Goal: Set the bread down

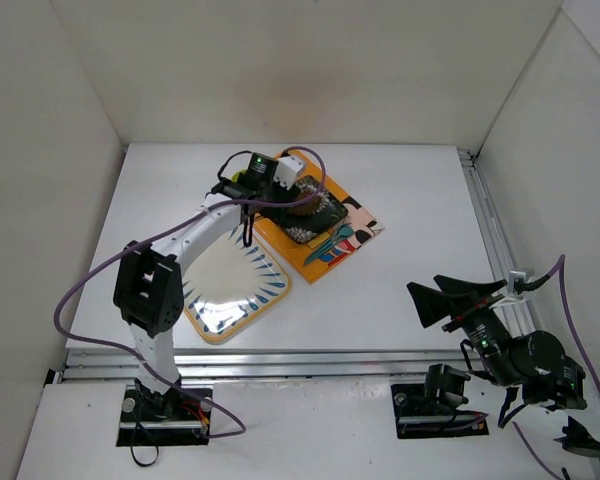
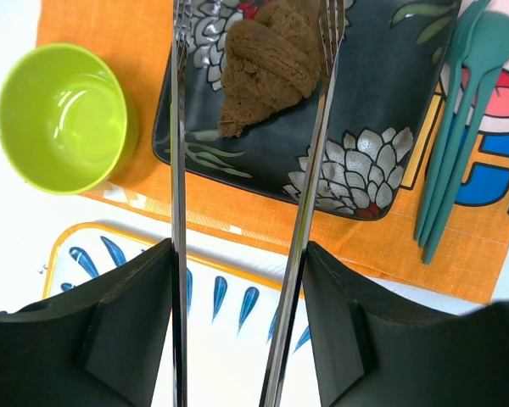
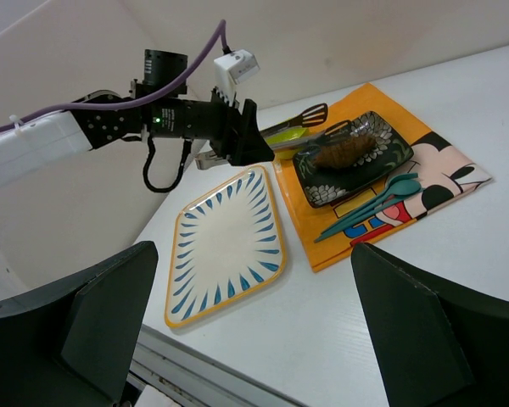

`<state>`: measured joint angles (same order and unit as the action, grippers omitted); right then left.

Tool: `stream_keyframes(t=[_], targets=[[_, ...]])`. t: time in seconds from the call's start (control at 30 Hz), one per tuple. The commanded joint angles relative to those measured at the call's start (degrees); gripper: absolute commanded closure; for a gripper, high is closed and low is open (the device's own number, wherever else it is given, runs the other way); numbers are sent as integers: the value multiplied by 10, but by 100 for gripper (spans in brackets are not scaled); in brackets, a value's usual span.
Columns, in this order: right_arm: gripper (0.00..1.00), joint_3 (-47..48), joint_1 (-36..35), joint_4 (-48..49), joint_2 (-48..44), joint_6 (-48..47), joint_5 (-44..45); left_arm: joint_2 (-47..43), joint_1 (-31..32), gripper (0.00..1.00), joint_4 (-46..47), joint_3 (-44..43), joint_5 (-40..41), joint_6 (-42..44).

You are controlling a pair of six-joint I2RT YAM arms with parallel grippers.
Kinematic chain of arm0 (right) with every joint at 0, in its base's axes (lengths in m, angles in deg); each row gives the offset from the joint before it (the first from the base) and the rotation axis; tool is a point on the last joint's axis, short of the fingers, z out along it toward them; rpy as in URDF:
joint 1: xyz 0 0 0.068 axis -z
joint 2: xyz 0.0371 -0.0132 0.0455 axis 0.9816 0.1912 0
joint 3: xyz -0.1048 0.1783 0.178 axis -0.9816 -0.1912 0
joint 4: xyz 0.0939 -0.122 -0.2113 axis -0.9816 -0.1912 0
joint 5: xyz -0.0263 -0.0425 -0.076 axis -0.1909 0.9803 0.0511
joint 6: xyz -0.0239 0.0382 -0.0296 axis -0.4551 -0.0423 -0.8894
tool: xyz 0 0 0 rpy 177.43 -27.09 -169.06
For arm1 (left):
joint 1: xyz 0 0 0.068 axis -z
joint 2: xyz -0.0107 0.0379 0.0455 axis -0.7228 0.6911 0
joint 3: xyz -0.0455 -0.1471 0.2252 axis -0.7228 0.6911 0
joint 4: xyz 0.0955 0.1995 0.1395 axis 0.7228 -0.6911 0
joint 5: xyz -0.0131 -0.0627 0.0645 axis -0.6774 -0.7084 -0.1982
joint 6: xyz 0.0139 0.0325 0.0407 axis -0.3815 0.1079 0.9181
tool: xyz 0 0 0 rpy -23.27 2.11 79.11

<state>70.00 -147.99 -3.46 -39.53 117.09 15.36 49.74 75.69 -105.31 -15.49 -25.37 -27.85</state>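
The bread (image 2: 267,64), a dark-brown lumpy piece, lies on the black flowered plate (image 2: 365,102) on an orange placemat. My left gripper (image 2: 237,254) is shut on a pair of metal tongs (image 2: 310,186). The two arms of the tongs stand apart on either side of the bread, their tips level with it. From the right wrist view the bread (image 3: 343,153) rests on the plate with the tong tips (image 3: 322,119) just over it. My right gripper (image 3: 250,254) stands open and holds nothing, at the near right of the table (image 1: 435,300).
A lime-green bowl (image 2: 64,119) sits on the placemat left of the black plate. Teal cutlery (image 2: 458,127) lies to its right. A white plate with blue strokes and an orange rim (image 1: 230,285) lies in front of the placemat (image 1: 325,255). White walls enclose the table.
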Motion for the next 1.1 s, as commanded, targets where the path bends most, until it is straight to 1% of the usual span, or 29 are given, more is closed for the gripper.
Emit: stream_keyframes(t=[0.0, 0.13, 0.23, 0.27, 0.43, 0.47, 0.6, 0.63, 0.8, 0.87, 0.93, 1.07], targets=[[2, 11, -2, 28, 18, -5, 9, -62, -1, 46, 25, 5, 2, 3], [2, 12, -3, 28, 20, -5, 11, -89, -1, 46, 19, 15, 2, -6], [2, 10, -2, 28, 18, -5, 16, -119, 6, 46, 35, 42, -18, -16], [2, 10, -3, 29, 18, -5, 16, -127, 17, 46, 48, 72, -26, -20], [2, 10, -2, 28, 23, -4, 21, -184, 68, 46, 124, 169, -47, -55], [2, 10, -3, 28, 23, -4, 24, -188, 89, 46, 131, 179, -47, -58], [2, 8, -4, 28, 20, -4, 26, -215, 141, 46, 181, 225, -48, -63], [2, 9, -3, 28, 19, -4, 25, -215, 151, 46, 187, 238, -45, -86], [2, 7, -2, 28, 13, -4, 25, -201, 210, 46, 232, 275, -9, -112], [2, 7, -2, 28, 14, -4, 25, -188, 223, 46, 232, 275, 11, -124], [2, 8, -3, 28, 16, -4, 26, -170, 241, 46, 253, 277, 27, -127], [2, 8, -4, 28, 16, -3, 26, -144, 261, 46, 270, 288, 46, -140]])
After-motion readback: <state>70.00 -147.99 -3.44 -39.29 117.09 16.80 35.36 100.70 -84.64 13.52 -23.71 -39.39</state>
